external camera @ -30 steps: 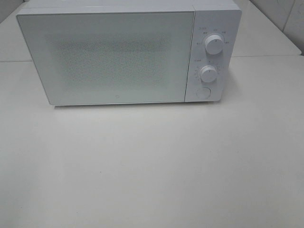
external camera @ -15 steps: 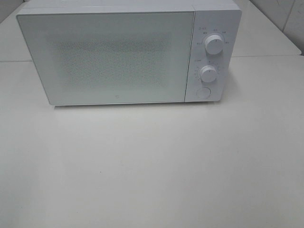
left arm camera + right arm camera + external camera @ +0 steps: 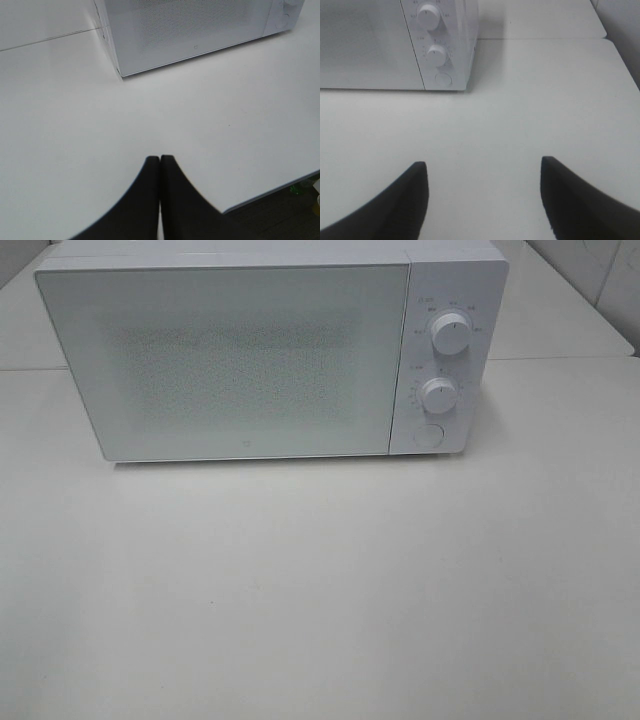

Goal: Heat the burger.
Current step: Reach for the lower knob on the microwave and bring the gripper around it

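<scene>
The burger is showing in none of the views; it may be sitting inside the shut microwave [image 3: 230, 360], but that cannot be told. The left claw [image 3: 159, 165] is pinched closed and empty above the counter [image 3: 320, 590]. The right claw [image 3: 484, 165] is gaping wide, holding nothing. It is probably heading for the round button [image 3: 427, 436], so it should be approaching squarely and pressing with one fingertip.

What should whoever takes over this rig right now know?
The left gripper is shut and empty, over the table near the microwave.
The right gripper is open and empty, facing the knobs.
The burger is in no view. The microwave door is shut and nothing shows through it.
Done: cannot tell whether it is loaded.
Left: check inside, then heat.
</scene>
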Robot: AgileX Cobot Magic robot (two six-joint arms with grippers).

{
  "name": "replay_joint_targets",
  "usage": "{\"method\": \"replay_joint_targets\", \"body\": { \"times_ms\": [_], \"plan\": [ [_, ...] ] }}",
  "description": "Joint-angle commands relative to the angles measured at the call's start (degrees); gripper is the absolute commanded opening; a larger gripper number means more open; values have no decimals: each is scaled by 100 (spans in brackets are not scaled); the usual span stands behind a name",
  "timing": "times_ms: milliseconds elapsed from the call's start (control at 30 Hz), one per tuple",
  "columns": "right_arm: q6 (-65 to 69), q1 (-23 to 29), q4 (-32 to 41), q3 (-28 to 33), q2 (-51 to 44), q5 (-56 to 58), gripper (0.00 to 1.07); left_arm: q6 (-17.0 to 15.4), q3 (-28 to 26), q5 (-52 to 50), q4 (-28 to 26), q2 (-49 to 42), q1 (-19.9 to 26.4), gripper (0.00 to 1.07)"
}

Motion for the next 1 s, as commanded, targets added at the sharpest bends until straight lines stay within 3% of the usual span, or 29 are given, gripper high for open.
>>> {"method": "replay_joint_targets", "body": {
  "times_ms": [33, 1000],
  "plan": [
    [-63, -11, -6, -57, 504, -728, 62, 6, 6, -86, -23, -120, 17, 0],
    [-63, -11, 0, -52, 4188, -5197, 62, 6, 6, -86, -23, -120, 17, 0]
  ]
}}
